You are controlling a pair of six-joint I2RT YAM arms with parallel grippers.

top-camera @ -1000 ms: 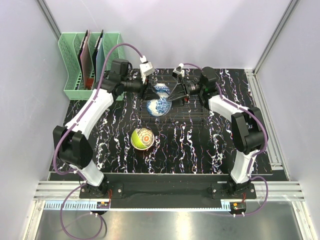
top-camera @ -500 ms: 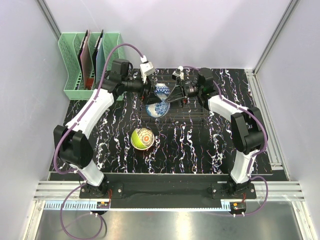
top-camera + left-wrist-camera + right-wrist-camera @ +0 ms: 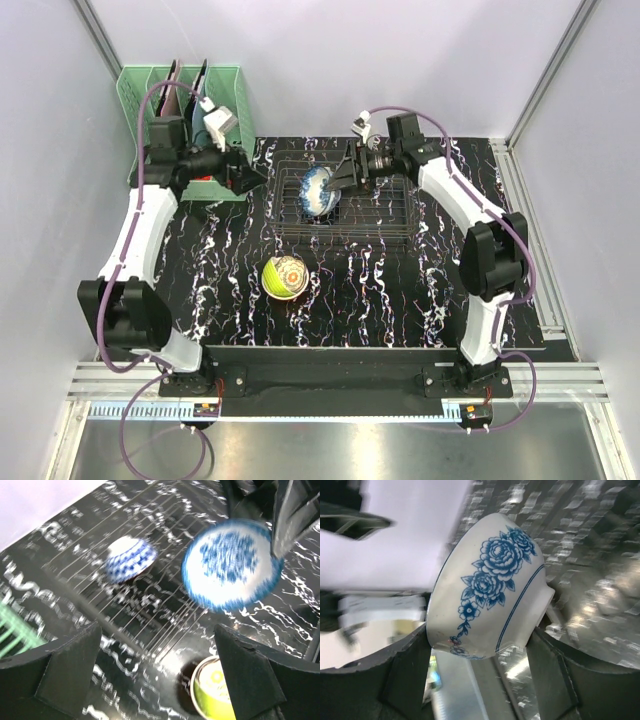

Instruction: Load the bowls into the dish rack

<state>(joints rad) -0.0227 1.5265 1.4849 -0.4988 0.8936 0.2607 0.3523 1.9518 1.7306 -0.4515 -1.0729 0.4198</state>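
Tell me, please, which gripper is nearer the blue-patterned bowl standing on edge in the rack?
Right: the right gripper clasps the bowl; the left gripper is open, away by the green holder.

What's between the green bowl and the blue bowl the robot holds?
Between green bowl and held blue bowl: only dish rack wires and bare table, top view.

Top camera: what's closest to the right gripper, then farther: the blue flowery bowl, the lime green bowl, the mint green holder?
1. Blue flowery bowl, held in the right gripper, over the dish rack.
2. Lime green bowl, lower left of it.
3. Mint green holder, far left corner.
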